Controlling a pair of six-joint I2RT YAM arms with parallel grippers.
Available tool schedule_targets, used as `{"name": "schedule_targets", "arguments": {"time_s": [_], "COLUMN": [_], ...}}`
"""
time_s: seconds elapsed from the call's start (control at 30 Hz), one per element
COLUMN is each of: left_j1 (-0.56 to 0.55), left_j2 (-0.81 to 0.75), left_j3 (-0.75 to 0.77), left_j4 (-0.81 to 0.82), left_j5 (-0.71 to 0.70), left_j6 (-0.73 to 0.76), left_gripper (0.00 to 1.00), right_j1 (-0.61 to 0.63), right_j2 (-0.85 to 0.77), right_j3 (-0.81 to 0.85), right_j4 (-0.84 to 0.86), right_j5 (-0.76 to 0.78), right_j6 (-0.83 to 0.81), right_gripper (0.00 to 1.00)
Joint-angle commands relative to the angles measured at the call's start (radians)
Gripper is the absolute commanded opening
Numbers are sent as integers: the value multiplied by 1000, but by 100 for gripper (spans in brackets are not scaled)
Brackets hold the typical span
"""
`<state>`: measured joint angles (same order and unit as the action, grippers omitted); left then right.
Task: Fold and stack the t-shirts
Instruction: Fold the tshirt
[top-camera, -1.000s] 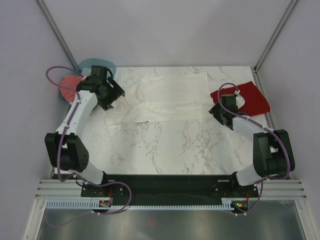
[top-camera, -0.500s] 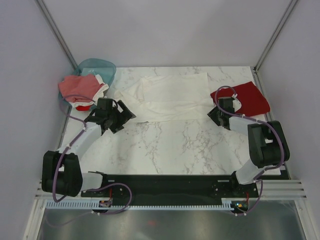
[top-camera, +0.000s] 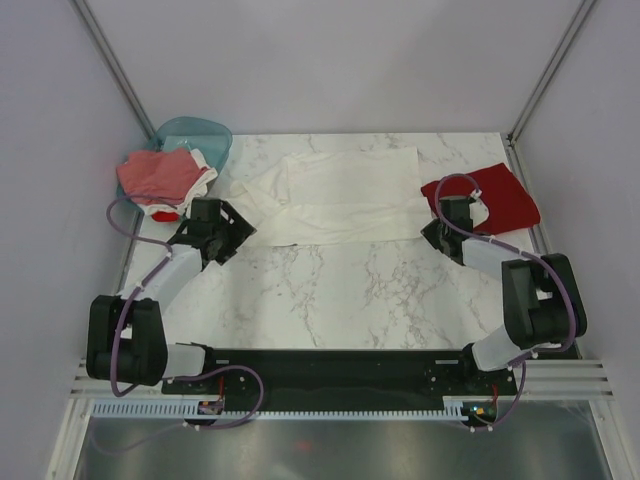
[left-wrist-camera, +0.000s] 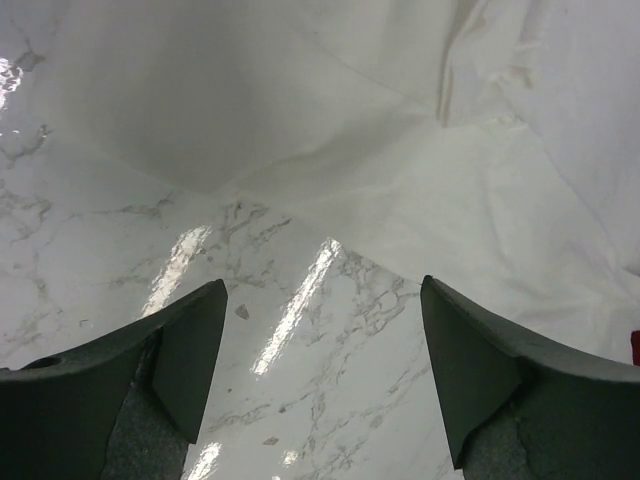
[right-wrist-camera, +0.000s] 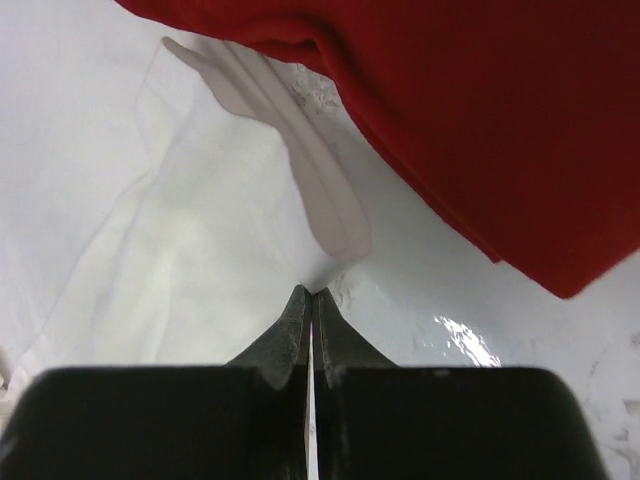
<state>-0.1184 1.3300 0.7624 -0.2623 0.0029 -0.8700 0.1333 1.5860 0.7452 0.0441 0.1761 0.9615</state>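
Marble surface: white tee spread at back centre, red tee far right; left fingers spread beside white tee's left corner; right fingers pressed together at its right edge.

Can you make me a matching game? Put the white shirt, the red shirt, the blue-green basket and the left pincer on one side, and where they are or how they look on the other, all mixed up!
Things:
1. white t-shirt
2. dark red t-shirt
3. teal basket
4. left pincer

Where or how:
A. open wide
B. back left corner
C. spread out in the middle
D. far over on the right

Pairs: 1-C, 2-D, 3-B, 4-A
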Motion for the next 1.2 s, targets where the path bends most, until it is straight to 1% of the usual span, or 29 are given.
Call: {"name": "schedule_targets", "arguments": {"time_s": [0.0, 0.17, 0.27, 0.5, 0.67, 0.8, 0.97, 1.0, 1.03, 1.1, 1.17], "left_j1": [5, 5, 5, 5, 5, 5, 5, 6, 8, 10, 11], "left_j2": [-35, -68, -71, -60, -46, 1, 92, 115, 148, 166, 153], "left_j3": [-17, -51, -66, -90, -115, -113, -109, -106, -101, -87, -95], "left_j4": [26, 32, 32, 35, 80, 126, 176, 173, 175, 173, 166], "left_j5": [-121, -205, -236, -285, -317, -360, -373, -376, -368, -354, -375], "left_j6": [-47, -70, -90, -148, -187, -230, -254, -288, -296, -291, -294], "left_gripper": [85, 85, 84, 82, 81, 79, 74, 73, 72, 70, 53], "right_j1": [-6, -4, -6, -8, -8, -9, -11, -9, -11, -12, -17], "right_j2": [-112, -243, -268, -225, -201, -199, -222, -225, -231, -236, -244], "right_j3": [-39, -112, -135, -129, -119, -122, -135, -139, -141, -147, -150], "right_j4": [-21, -16, -15, -7, 0, 3, 14, 16, 16, 16, 16], "right_j5": [65, 95, 112, 77, 54, 57, 63, 63, 66, 65, 66], "right_j6": [26, 45, 59, 77, 77, 75, 80, 80, 80, 82, 82], "right_gripper": [0, 0, 0, 0, 0, 0, 0, 0, 0, 0, 0]}}
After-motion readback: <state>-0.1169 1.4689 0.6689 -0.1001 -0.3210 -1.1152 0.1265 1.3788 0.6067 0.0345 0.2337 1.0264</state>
